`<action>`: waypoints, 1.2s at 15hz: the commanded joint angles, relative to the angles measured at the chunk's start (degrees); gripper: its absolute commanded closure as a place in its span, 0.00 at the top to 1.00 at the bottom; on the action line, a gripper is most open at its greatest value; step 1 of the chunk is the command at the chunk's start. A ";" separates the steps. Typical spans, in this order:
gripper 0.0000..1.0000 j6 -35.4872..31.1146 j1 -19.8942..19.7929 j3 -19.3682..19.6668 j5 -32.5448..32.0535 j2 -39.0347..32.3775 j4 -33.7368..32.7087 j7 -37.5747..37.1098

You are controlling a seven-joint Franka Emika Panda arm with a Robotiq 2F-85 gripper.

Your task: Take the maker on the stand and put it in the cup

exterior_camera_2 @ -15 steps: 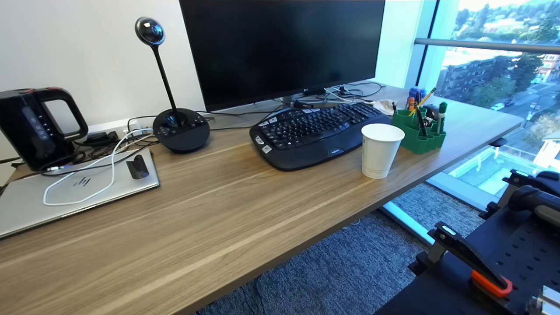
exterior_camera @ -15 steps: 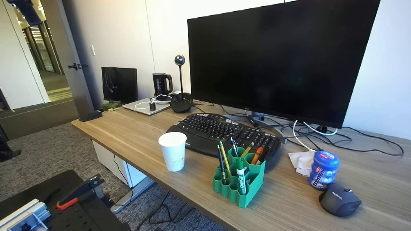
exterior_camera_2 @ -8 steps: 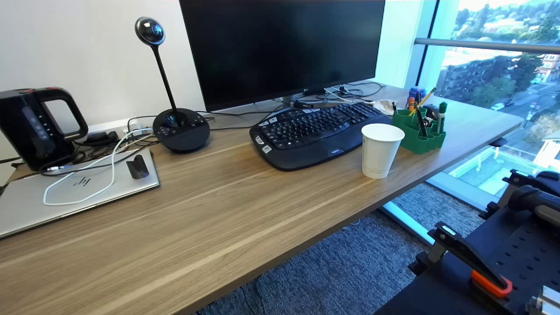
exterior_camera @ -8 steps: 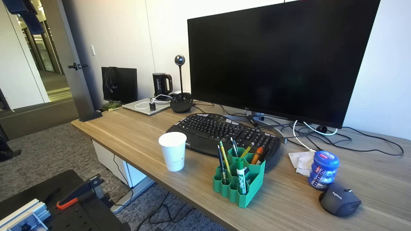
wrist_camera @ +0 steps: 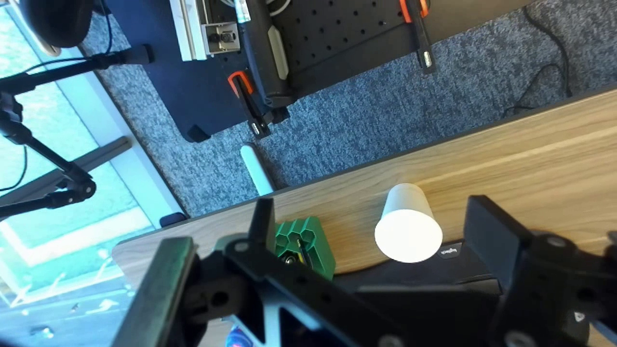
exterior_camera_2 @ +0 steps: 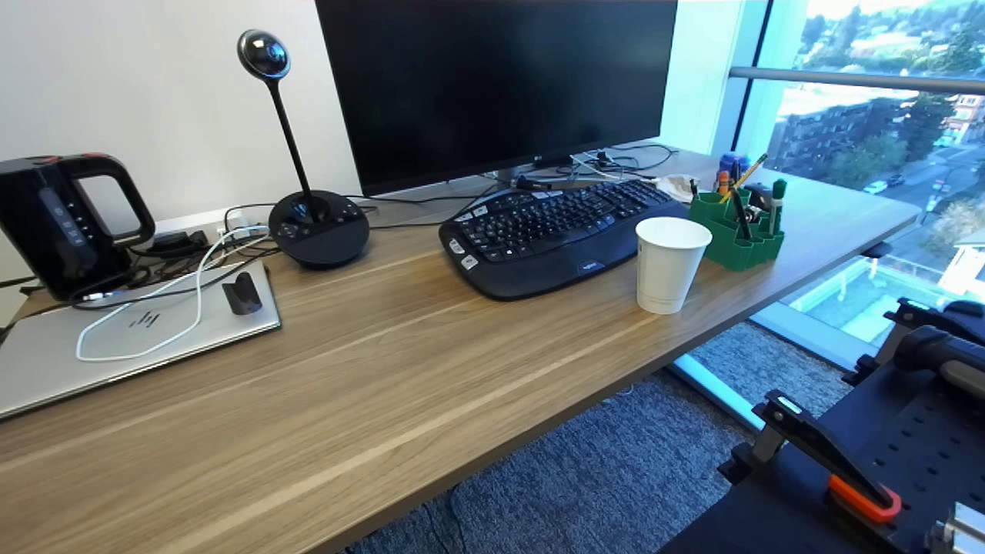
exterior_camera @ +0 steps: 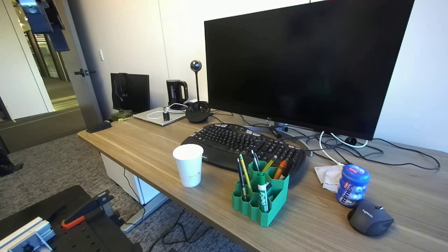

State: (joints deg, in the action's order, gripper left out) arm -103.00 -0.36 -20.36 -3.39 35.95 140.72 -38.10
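In the wrist view, the gripper [wrist_camera: 372, 214] has its jaws spread wide, with nothing held. In an exterior view, the marker [exterior_camera: 262, 192] stands in a slot at the near edge of the green stand [exterior_camera: 277, 205], cap up and leaning slightly. Status, as judged: approach stage; neither grasp nor transfer is done. Remaining: grip, withdraw from slot, transfer, insert. Marker appearance: green cap, printed white-and-green barrel, lower end hidden by the slot wall. Farther back, the white cup [exterior_camera: 190, 171] stands upright near the stand but apart from it; nothing projects above its rim. The keyboard [exterior_camera: 241, 141] lies behind both, the monitor [exterior_camera: 294, 70] beyond.
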 commanded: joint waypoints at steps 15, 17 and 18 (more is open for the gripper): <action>1.00 -5.99 1.58 9.90 2.47 0.22 2.62 16.63; 1.00 -5.99 1.58 9.90 2.47 0.22 2.62 16.63; 1.00 -5.99 1.58 9.90 2.47 0.22 2.62 16.63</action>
State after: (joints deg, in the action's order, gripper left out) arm -109.13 1.20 -10.49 -0.91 36.20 143.46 -21.48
